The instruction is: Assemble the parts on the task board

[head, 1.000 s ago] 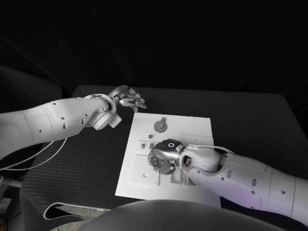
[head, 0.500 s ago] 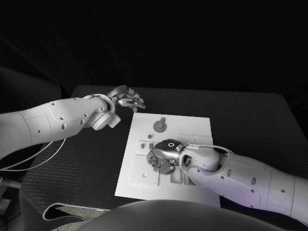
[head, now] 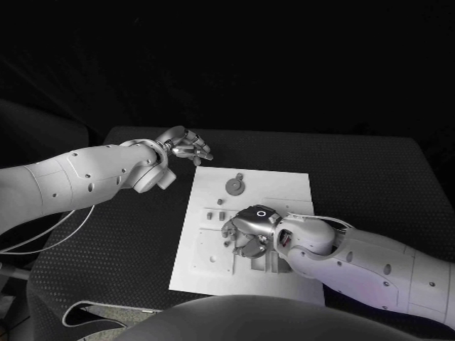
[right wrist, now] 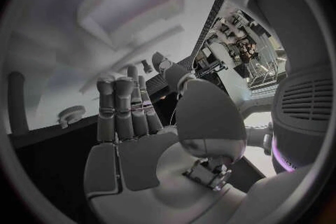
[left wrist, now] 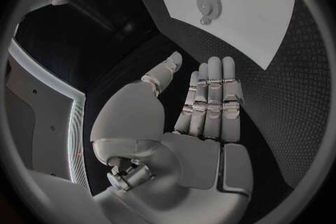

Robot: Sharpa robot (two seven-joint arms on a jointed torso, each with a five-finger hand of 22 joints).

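- The right hand (head: 250,231) hovers low over the middle of the task board (head: 279,186), palm down. In the right wrist view its fingers (right wrist: 116,106) lie straight and side by side, the thumb set a little apart, with nothing between them.
- Just ahead of those fingertips, seen from the head camera, small grey parts (head: 217,213) stand in a short row on the white plate. Whether any fingertip touches the board or a part cannot be told, since the hand covers what lies beneath it.
- Further ahead of the right fingers, toward the far edge of the board, a round gear-like part (head: 234,187) lies flat, with a smaller piece (head: 239,175) just beyond it.
- The left hand (head: 188,146) hangs above the black worktop (head: 371,170), just off the board's far left corner and well apart from the right hand.
- In the left wrist view the left fingers (left wrist: 213,98) are stretched out flat and close together, the thumb spread to one side; they hold nothing.
- Beyond the left fingertips, that same view shows the toothed gear (left wrist: 207,1) lying on the board (left wrist: 266,17), apart from the hand, with dark textured worktop between them.
- The board lies on the middle of the worktop, its long side running away from the robot.
- A pale cable (head: 53,231) loops under the left arm, off the worktop's left edge.
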